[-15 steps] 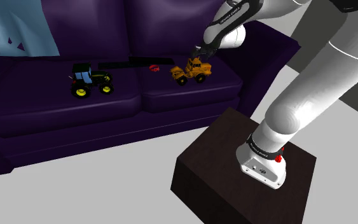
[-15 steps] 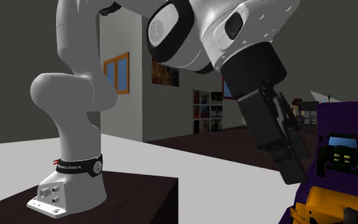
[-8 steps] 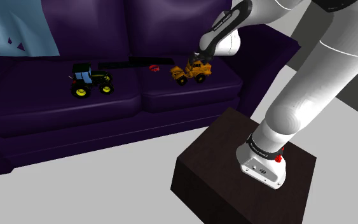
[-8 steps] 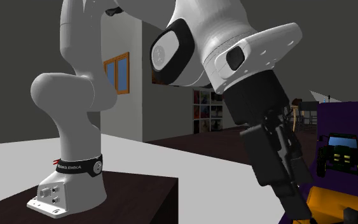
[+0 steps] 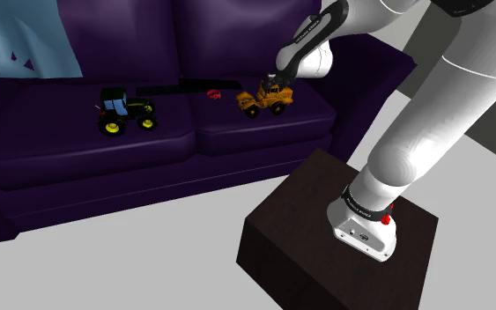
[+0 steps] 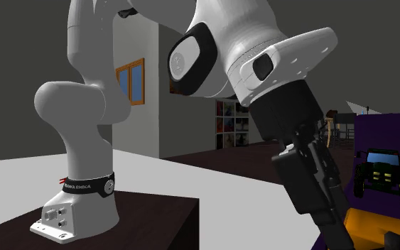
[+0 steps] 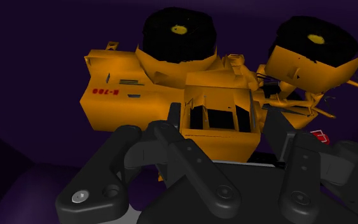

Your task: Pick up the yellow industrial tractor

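Observation:
The yellow industrial tractor (image 5: 266, 99) stands on the purple sofa's right seat cushion (image 5: 263, 123). My black gripper (image 5: 275, 82) has come down on it from above. Seen from the wrist, the gripper (image 7: 222, 127) is open around the tractor's boxy cab, one finger (image 7: 171, 137) on each side of it, above the orange body (image 7: 133, 95) and its black wheels. In the second exterior view the gripper (image 6: 337, 231) reaches down to the tractor's yellow top (image 6: 376, 231) at the lower right edge.
A green and black tractor (image 5: 124, 110) sits on the left cushion, also seen as the toy (image 6: 384, 174). A small red thing (image 5: 212, 92) and a long black object (image 5: 162, 88) lie by the backrest. My dark stand (image 5: 299, 229) is in front of the sofa.
The gripper came down onto the yellow tractor and its fingers are still open around the cab. The tractor has stayed in place.

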